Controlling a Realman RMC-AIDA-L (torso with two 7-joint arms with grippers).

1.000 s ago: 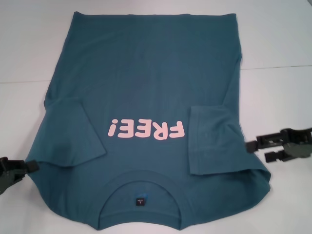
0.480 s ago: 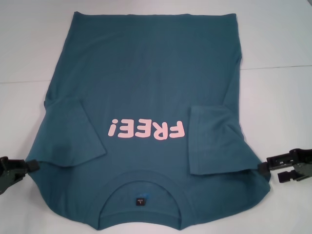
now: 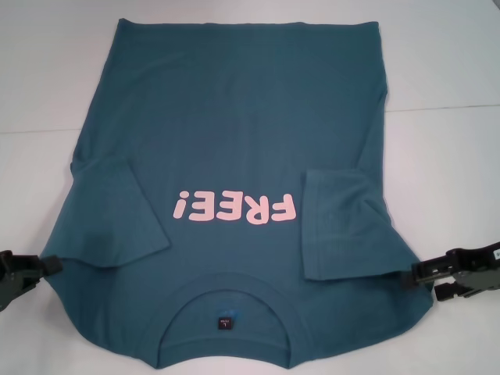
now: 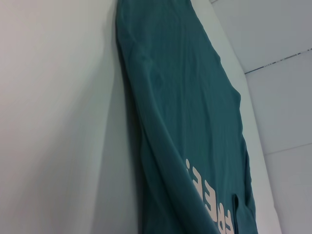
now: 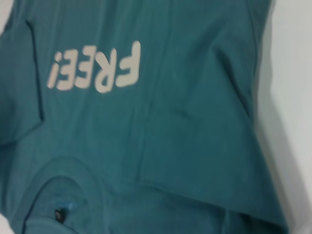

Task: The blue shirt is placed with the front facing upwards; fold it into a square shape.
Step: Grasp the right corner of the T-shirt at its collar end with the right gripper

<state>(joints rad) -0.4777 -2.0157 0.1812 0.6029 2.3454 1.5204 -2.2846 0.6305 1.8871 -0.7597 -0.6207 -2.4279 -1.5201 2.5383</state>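
The blue shirt point(image 3: 242, 117) lies flat on the white table, front up, its pink "FREE!" print point(image 3: 234, 208) upside down to me. Its collar point(image 3: 226, 291) is nearest me and its hem is at the far side. Both short sleeves are folded inward over the body. My left gripper point(image 3: 43, 267) rests at the shirt's left shoulder edge. My right gripper point(image 3: 428, 281) stands open at the right shoulder edge, its tips touching or just short of the cloth. The left wrist view runs along the shirt's point(image 4: 185, 97) side edge. The right wrist view shows the chest of the shirt point(image 5: 195, 122).
The white table point(image 3: 445, 172) extends bare on both sides of the shirt, with a thin seam line point(image 3: 445, 108) running across it. The shirt's near edge lies just inside the bottom of the head view.
My right gripper has moved nearer to me along the shirt's right side and then inward to the right shoulder edge. The left gripper and the shirt have not moved.
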